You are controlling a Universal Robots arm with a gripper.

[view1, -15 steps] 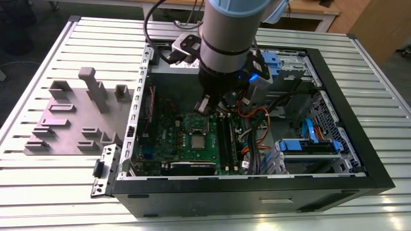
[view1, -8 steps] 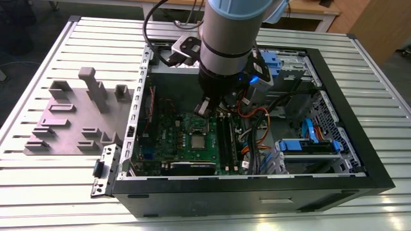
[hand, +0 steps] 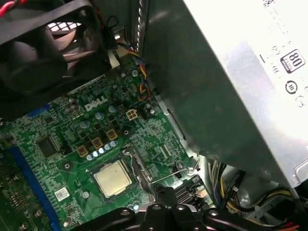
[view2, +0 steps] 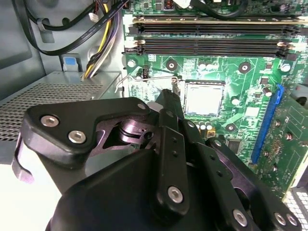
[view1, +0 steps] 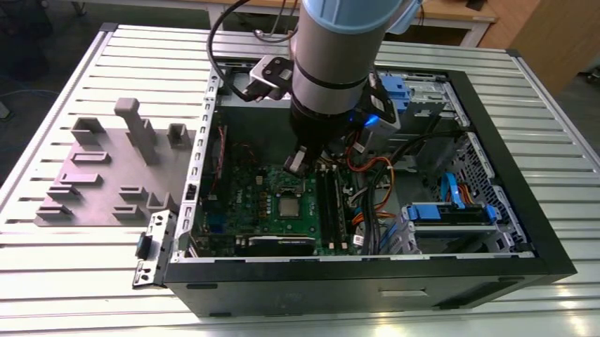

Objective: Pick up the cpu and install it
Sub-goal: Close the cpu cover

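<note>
The cpu [view1: 289, 206] lies flat in its socket on the green motherboard [view1: 246, 203] inside the open computer case. It is a small silver-grey square, seen in both wrist views [view2: 203, 97] [hand: 113, 178]. The silver socket frame [hand: 137, 164] stands open along one side of it, with the wire lever [hand: 179, 173] raised. My gripper [view1: 298, 163] hangs just above the board beside the socket. Its black fingertips [view2: 166, 98] [hand: 166, 194] are pressed together close to the frame and lever, apart from the cpu. Nothing shows between them.
Long black memory slots [view2: 211, 45] run past the socket. The power supply [hand: 231, 86] and a black fan [hand: 43, 53] hem in the board. Cable bundles [view1: 375, 189] and blue drive brackets [view1: 450, 214] fill the case's right side. A grey fixture plate [view1: 103, 175] lies outside, at the exterior view's left.
</note>
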